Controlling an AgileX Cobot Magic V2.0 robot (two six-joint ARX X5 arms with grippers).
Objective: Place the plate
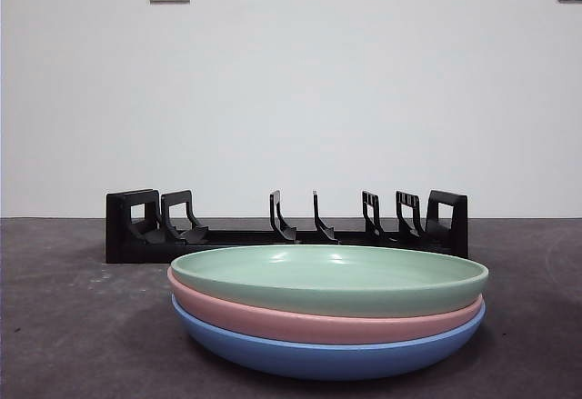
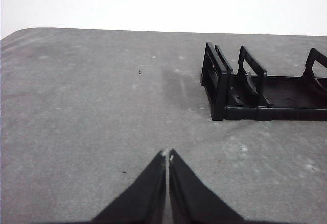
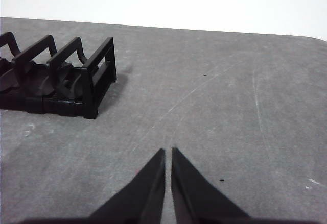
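Not started yet. Green plate (image 1: 329,278) tops a stack w/ pink plate (image 1: 323,323) & blue plate (image 1: 327,354), near side of worktop (image 1: 64,326); empty black rack (image 1: 286,228) just behind. Left gripper (image 2: 167,155) & right gripper (image 3: 168,152) both closed, holding nothing, waiting at rack's ends. Next: prob. open one gripper, take green plate's rim, stand it in a slot.

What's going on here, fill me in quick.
Nothing is being handled yet. Three plates sit stacked on the table in front of a black dish rack: green plate on top, pink plate in the middle, blue plate at the bottom. The rack's slots hold no plates. The left gripper and right gripper both wait over bare table beside the rack's two ends, shut and holding nothing.
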